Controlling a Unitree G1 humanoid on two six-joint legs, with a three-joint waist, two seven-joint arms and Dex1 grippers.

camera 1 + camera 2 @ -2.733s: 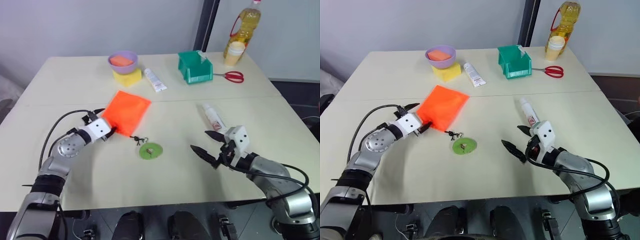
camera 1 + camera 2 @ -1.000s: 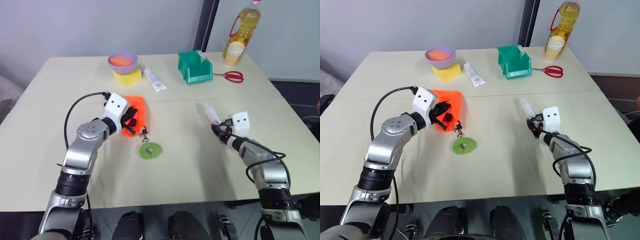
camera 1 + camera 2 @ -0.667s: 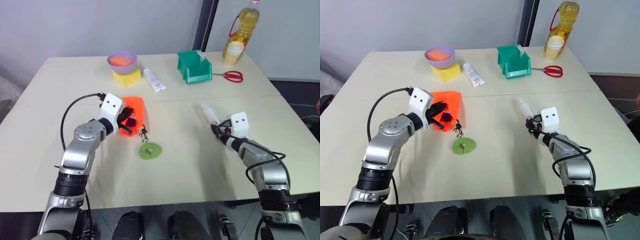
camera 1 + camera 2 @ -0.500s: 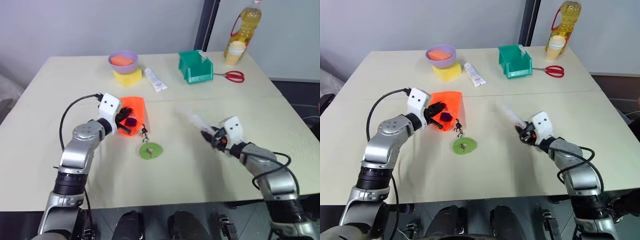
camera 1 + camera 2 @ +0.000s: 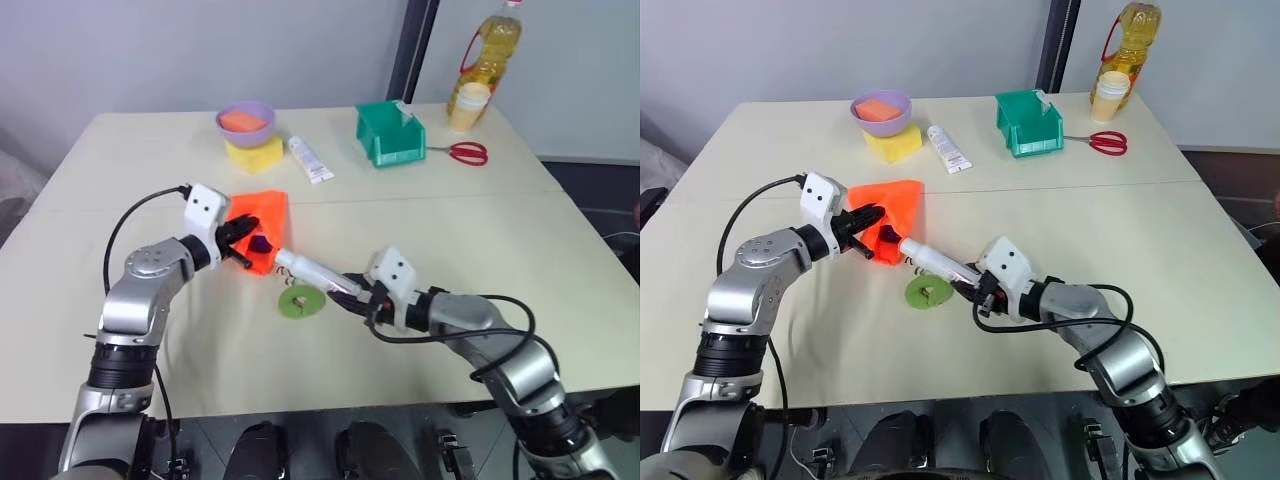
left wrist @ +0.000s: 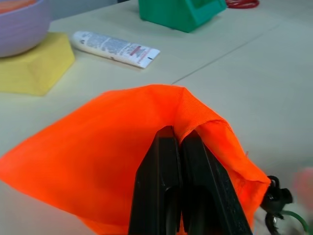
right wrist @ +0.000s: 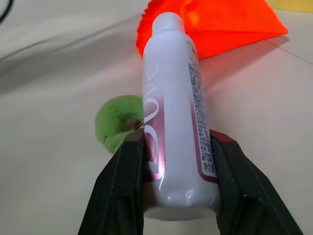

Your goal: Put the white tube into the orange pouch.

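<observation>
The orange pouch (image 5: 262,214) is held up off the table by its edge, with my left gripper (image 5: 243,244) shut on the fabric beside its mouth. In the left wrist view the two black fingers (image 6: 195,171) press together on the pouch (image 6: 98,142) rim. My right gripper (image 5: 975,287) is shut on the lower end of the white tube (image 5: 310,270), which lies almost level with its pale cap pointing at the pouch mouth, just outside it. The tube (image 7: 171,112) shows a red-brown patch. The green disc (image 5: 301,301) lies on the table under the tube.
At the back of the table (image 5: 150,330) stand a purple bowl (image 5: 245,120) on a yellow sponge (image 5: 254,153), a flat white tube (image 5: 311,160), a green bin (image 5: 389,133), red scissors (image 5: 463,152) and an oil bottle (image 5: 490,55).
My right gripper has carried the white tube leftward across the table, turning its cap toward the pouch mouth. The left gripper has shut on the pouch and lifted it.
</observation>
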